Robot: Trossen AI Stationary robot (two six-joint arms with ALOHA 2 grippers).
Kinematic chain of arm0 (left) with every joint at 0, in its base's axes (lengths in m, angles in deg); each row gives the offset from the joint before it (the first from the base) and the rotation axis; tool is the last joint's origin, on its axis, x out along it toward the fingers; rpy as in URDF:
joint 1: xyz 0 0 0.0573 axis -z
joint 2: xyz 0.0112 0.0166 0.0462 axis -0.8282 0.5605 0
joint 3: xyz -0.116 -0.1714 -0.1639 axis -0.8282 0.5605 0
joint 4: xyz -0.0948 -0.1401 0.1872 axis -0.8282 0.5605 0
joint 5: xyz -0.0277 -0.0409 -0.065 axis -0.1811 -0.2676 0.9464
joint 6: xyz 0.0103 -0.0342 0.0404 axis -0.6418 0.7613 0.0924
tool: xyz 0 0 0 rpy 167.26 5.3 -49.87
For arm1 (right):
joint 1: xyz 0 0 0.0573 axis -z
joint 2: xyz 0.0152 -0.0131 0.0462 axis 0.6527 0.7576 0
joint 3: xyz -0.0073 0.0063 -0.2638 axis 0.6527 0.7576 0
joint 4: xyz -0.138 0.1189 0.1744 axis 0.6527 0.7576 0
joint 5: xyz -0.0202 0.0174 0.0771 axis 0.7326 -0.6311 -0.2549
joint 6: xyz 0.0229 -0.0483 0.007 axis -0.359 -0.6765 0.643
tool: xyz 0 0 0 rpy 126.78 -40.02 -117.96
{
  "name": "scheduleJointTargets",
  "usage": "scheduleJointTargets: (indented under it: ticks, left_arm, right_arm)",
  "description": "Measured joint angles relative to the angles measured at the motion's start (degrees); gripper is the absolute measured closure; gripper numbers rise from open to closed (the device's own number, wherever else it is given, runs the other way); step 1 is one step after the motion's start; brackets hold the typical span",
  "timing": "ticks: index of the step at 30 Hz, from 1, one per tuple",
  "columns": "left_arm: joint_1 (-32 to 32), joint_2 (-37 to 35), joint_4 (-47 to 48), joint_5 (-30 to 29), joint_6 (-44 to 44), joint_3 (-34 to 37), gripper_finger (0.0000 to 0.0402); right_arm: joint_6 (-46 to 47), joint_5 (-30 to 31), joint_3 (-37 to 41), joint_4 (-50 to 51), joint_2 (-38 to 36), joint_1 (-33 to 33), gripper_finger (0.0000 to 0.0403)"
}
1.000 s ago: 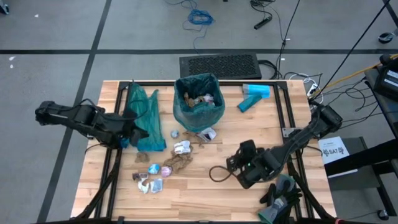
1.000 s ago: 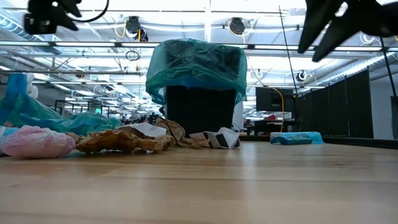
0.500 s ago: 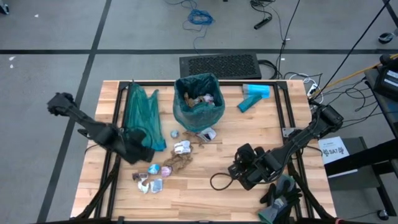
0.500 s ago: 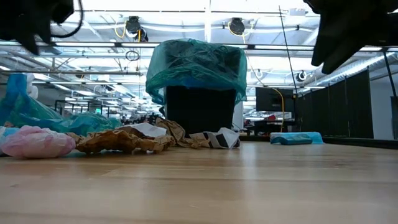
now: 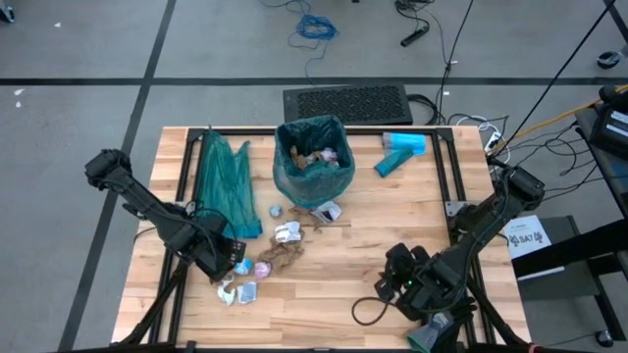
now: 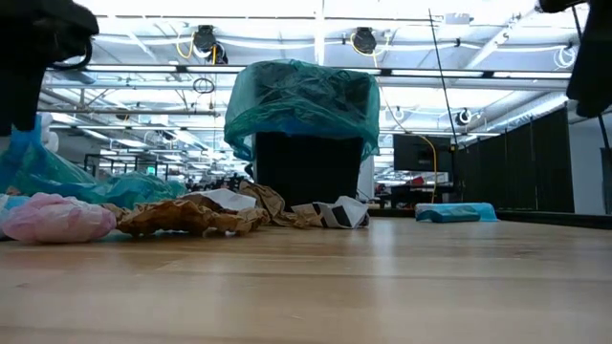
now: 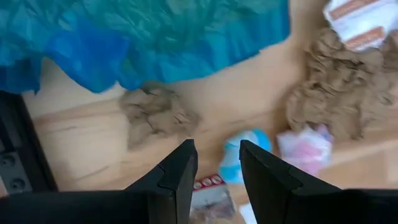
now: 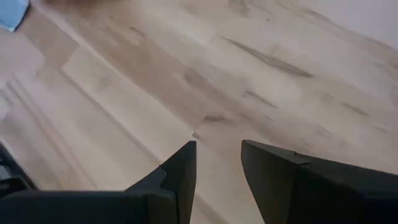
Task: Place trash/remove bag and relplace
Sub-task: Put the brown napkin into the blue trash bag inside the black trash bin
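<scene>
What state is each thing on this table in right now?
Bin: upright, lined with a teal bag, trash inside.
Spare teal bag: lying flat, loose.
Scattered scraps: on the table, not yet binned.
Left gripper: jaws open, empty, above the scraps.
Right gripper: jaws open, empty.

Brown, white, pink trash (image 5: 279,255); teal bin liner (image 5: 314,157).

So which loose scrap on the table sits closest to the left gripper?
The light-blue wrapper just ahead of the left gripper; the brown and pink scraps lie farther off.
</scene>
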Motion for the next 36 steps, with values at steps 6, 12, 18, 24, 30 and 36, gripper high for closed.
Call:
scheduleJointTargets:
  ticks: [6,12,18,24,30,36]
  left_arm:
    - [-1.2,0.0,-5.4,2.6,2.8,5.6,0.0275]
    - [-1.3,0.0,-11.4,2.7,4.5,10.7,0.0275]
    - [-3.1,0.0,-13.9,2.6,4.4,14.8,0.0275]
    - [-5.6,0.0,-21.7,2.6,2.4,19.9,0.0281]
    - [-5.9,0.0,-30.1,2.0,-0.4,21.0,0.0387]
    - [-6.0,0.0,-31.9,-4.2,-9.9,13.0,0.0397]
  right_arm:
    - [3.4,1.7,0.0,-0.2,0.0,-1.9,0.0282]
    - [4.0,1.7,0.0,-0.7,0.0,-2.6,0.0282]
    - [4.0,1.8,0.0,-1.3,0.0,-2.5,0.0282]
    - [4.0,1.6,0.0,-2.4,0.0,-2.5,0.0282]
    - [4.0,1.6,0.0,-2.5,0.0,-2.5,0.0283]
    - [4.0,1.9,0.0,-2.5,0.0,-2.4,0.0283]
